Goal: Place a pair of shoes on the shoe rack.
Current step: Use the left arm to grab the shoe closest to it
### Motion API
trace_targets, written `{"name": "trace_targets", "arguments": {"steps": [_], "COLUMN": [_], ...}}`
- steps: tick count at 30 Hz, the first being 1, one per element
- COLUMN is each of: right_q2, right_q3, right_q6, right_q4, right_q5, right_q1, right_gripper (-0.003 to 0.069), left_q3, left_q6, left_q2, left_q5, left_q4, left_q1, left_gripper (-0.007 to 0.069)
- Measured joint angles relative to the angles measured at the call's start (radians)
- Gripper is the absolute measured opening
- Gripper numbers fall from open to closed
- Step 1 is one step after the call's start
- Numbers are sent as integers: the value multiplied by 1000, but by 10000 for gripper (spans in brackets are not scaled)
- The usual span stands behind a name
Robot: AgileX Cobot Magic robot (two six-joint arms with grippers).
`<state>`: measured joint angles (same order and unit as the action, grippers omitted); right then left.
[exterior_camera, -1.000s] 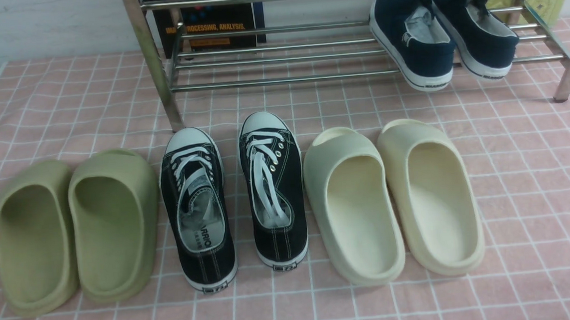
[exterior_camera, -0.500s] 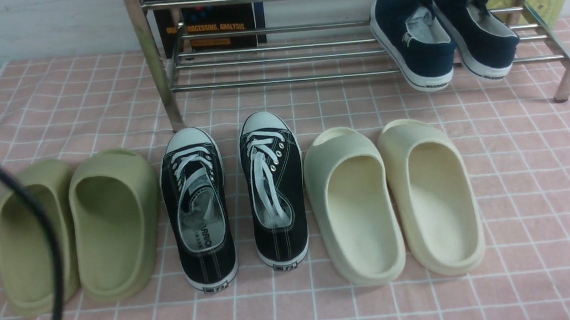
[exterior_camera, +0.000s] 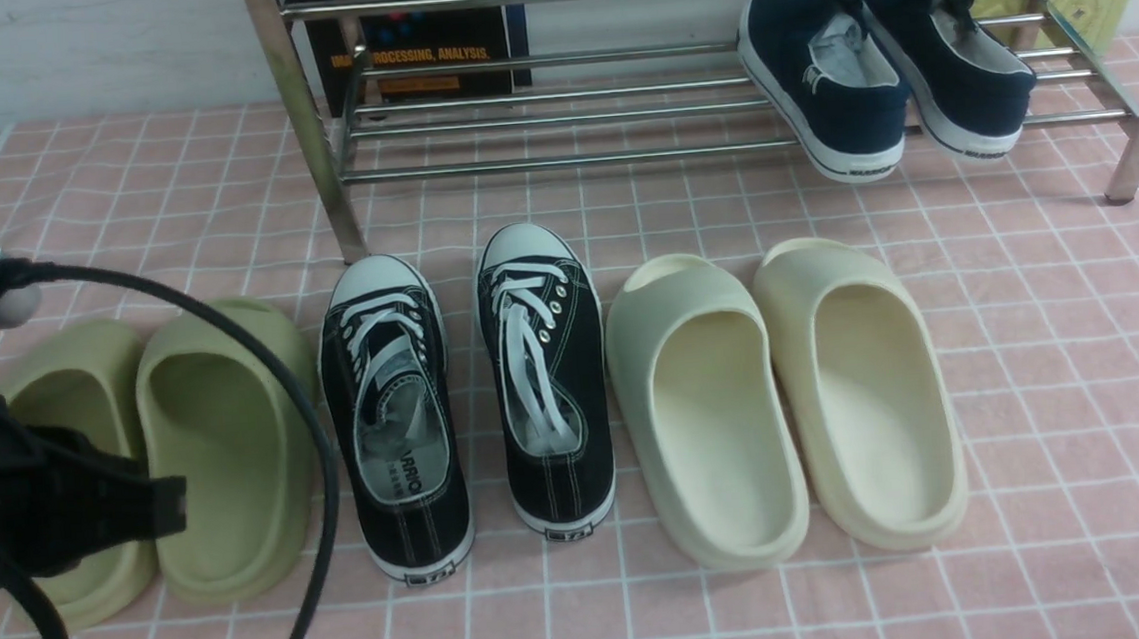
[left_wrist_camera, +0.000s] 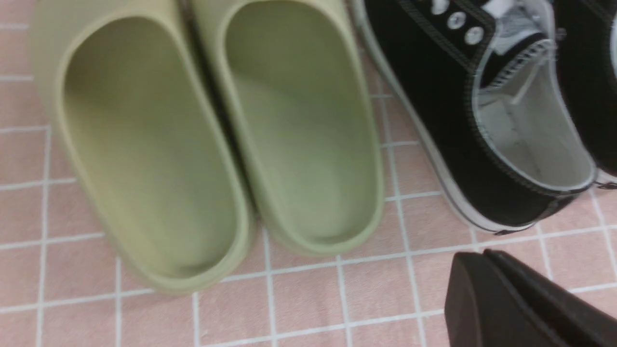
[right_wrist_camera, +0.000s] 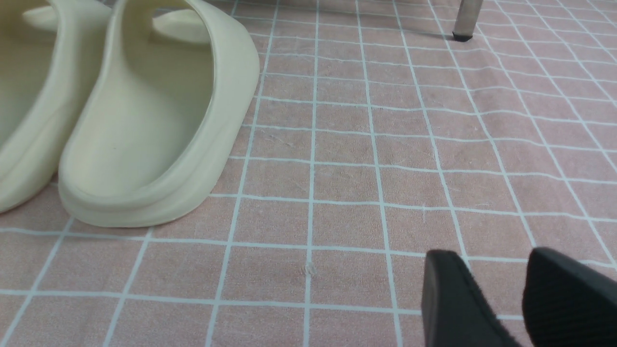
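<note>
A pink cloth ruled in white squares covers the table, with a white wall behind. The shoe rack stands at the back edge. A dark book leans behind it, its orange lettering reading "PROCESSING, ANALYSIS,". The navy slip-ons sit on the right end of the rack's lower shelf, heels over the front bar; their heel labels are too small to read.

The black canvas sneakers stand on the cloth in front of the rack, side by side, toes toward it, between the olive slides and the cream slides. The insole of the left sneaker shows the letters "ARRIO"; the heel tabs cannot be read.

The left arm hangs over the olive slides, its black cable looping beside the left sneaker. The left gripper is clenched on nothing, above the olive slides. The right gripper is spread, empty, over bare cloth beside the cream slides.
</note>
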<state>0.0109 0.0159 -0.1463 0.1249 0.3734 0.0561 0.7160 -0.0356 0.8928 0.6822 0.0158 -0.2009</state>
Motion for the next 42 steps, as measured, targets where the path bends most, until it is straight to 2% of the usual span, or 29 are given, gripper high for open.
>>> {"name": "trace_targets", "arguments": {"steps": [4,6,7,9,11,15,20,25,26,31,35,39,41,42], "right_q2": [0,0,0,0,0,0,0,0,0,0,0,0,0,0], "right_q3": [0,0,0,0,0,0,0,0,0,0,0,0,0,0], "right_q6": [0,13,35,78,113,133,133,133,133,133,133,133,133,133], "right_q4": [0,0,0,0,0,-3,-3,-3,-3,-3,-3,-3,-3,-3], "right_q5": [0,0,-1,-1,-1,0,0,0,0,0,0,0,0,0], "right_q1": [0,0,0,0,0,0,0,0,0,0,0,0,0,0], "right_gripper": [220,173,109,27,-15,-19,-19,-18,-17,-15,-15,-14,-13,-11], "left_q3": [0,0,0,0,0,0,0,21,48,131,224,260,268,271], "left_q6": [0,0,0,0,0,0,1,69,117,166,176,177,180,181], "left_q2": [0,0,0,0,0,0,22,107,166,301,453,543,580,608], "left_q5": [-19,-20,-20,-21,-22,-22,-27,-30,-19,28,68,68,67,59], "left_q4": [-1,-2,-1,7,14,38,164,289,337,353,319,312,312,312], "left_q1": [-17,-17,-17,-17,-17,-17,-17,-17,-17,-17,-17,-17,-17,-17], "left_gripper": [5,7,9,11,13,16,20,23,27,37,54,109,164,237]}}
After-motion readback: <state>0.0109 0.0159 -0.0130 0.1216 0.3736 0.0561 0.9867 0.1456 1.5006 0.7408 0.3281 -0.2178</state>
